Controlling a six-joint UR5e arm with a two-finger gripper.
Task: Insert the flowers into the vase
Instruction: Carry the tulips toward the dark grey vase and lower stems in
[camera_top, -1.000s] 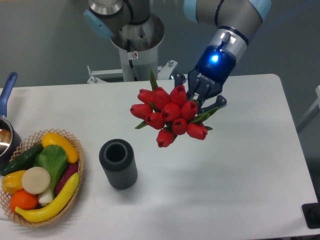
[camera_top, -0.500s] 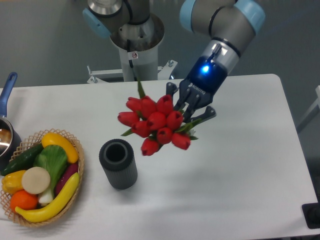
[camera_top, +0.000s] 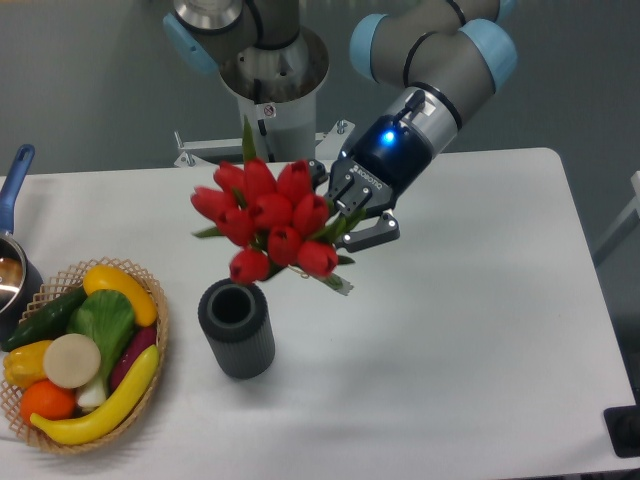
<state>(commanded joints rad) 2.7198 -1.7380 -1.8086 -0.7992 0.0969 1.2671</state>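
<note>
Jaws of the gripper (camera_top: 352, 213) pinch the flowers (camera_top: 265, 217) high on the stems, with the blooms fanning out to the left of the fingers and a stub of stem poking out lower right. Compared with half a second ago, the arm has swung the bunch further left and a little up, so the lowest blooms now hang just above and slightly behind the mouth of the vase (camera_top: 237, 327), where before they sat off to its right. The bunch leans with its heads toward the vase, not its stems, so I judge it must be turned stem-down before it can go in.

By count: one bunch, about nine or ten red blooms showing; one vase, upright on the surface (camera_top: 480, 330). Well to the left stands one basket (camera_top: 150, 300) holding roughly eight toy vegetables, and one pot (camera_top: 14, 262) at the edge.
</note>
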